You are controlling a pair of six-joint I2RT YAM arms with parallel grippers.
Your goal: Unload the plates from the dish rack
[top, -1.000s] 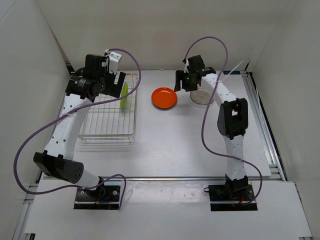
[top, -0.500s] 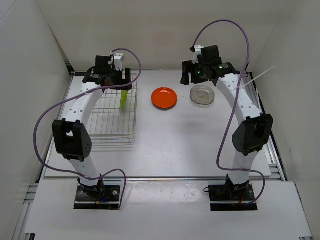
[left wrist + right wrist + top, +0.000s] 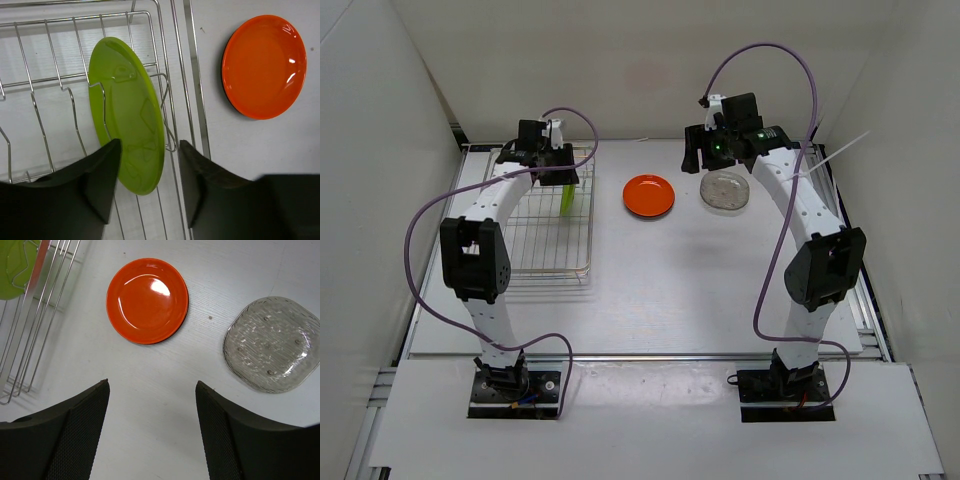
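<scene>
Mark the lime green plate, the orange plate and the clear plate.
lime green plate [image 3: 127, 115], left wrist view, middle of its face
orange plate [image 3: 147, 300], right wrist view, middle
clear plate [image 3: 272, 342], right wrist view, middle

Robotics lab cell; plain white walls [image 3: 620, 60]; aluminium rail [image 3: 852, 260] edging white table [image 3: 670, 290]; bolted-down arms [image 3: 792, 200].

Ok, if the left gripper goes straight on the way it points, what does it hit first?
The green plate, standing on edge in the rack; the left gripper straddles its near rim, jaws open.
</scene>
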